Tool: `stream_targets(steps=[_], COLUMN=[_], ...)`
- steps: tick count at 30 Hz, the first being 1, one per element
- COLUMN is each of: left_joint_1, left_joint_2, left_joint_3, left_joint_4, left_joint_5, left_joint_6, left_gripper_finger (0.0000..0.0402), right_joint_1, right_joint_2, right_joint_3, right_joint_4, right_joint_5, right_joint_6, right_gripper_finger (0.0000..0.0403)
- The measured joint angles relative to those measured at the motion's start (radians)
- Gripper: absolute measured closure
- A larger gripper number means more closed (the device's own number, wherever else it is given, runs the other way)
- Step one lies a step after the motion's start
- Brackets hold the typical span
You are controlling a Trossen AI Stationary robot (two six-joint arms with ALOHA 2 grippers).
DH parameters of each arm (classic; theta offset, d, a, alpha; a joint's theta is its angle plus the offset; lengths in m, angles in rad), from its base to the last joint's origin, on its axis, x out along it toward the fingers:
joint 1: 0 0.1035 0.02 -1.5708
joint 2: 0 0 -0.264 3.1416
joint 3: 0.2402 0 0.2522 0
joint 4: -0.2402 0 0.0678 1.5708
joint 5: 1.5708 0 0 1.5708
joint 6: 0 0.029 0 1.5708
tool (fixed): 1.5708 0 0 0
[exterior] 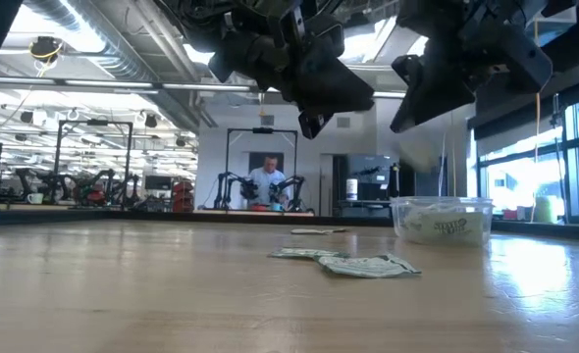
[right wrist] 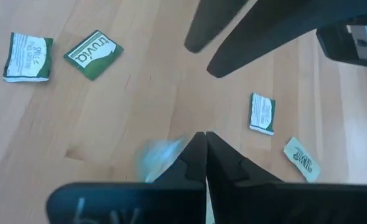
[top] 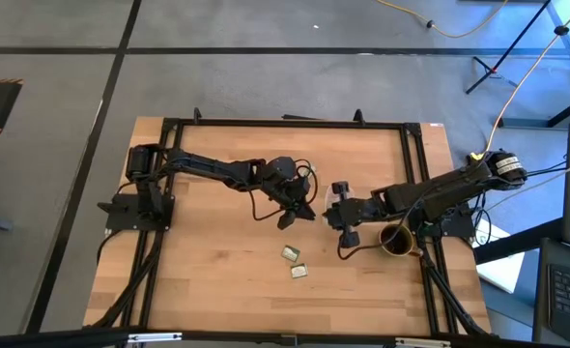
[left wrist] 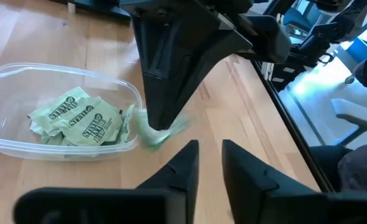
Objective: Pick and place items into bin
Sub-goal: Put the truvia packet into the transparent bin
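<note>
The clear bin (left wrist: 118, 87) (exterior: 443, 205) stands on the table with several pale green packets (left wrist: 78, 118) inside. My right gripper (left wrist: 158, 124) (right wrist: 203, 138) hangs just outside the bin's near corner, shut on one blurred green packet (left wrist: 153, 135). My left gripper (left wrist: 209, 149) (top: 287, 217) hovers close by, fingers a little apart and empty. Loose packets lie flat on the wood (right wrist: 28, 57) (right wrist: 94, 54) (right wrist: 261, 113) (right wrist: 301, 159) (top: 291, 254) (top: 299, 272). My right gripper pinches a pale green packet (right wrist: 158, 154) between its two fingertips (left wrist: 165, 115), coming from above and pointing down. The packet sticks out to one side of the tips, lifted clear of the table, next to the bin's wall. Which edge it has is blurred.
A dark brown mug (top: 396, 239) stands by the right arm near the table's right edge. A black frame (top: 266, 124) runs around the tabletop. Bare wood lies toward the table's near-left part. A person stands far off in the room (exterior: 268, 176).
</note>
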Motion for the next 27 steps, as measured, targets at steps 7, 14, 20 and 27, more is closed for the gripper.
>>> stream_targets(steps=[7,14,20,27], left_joint_1=[0.006,0.006,-0.094,-0.230], left_joint_2=[0.000,0.000,0.005,0.019], left_joint_3=[0.000,0.000,0.000,0.000], left_joint_4=[-0.006,-0.126,-0.264,-0.293], left_joint_5=[0.002,-0.002,-0.087,-0.232], left_joint_6=[0.000,0.212,0.519,0.560], left_gripper_finger=[0.0297,0.0288,0.0289,0.0288], right_joint_1=[0.000,0.000,0.000,0.000], right_joint_2=[0.000,0.000,0.000,0.000], right_joint_3=[0.000,0.000,0.000,0.000], right_joint_4=[-0.058,-0.152,-0.168,-0.155], right_joint_5=[0.012,0.057,0.055,0.054], right_joint_6=[0.031,0.108,0.133,0.143], right_gripper_finger=[0.0402,0.0403,0.0400,0.0395])
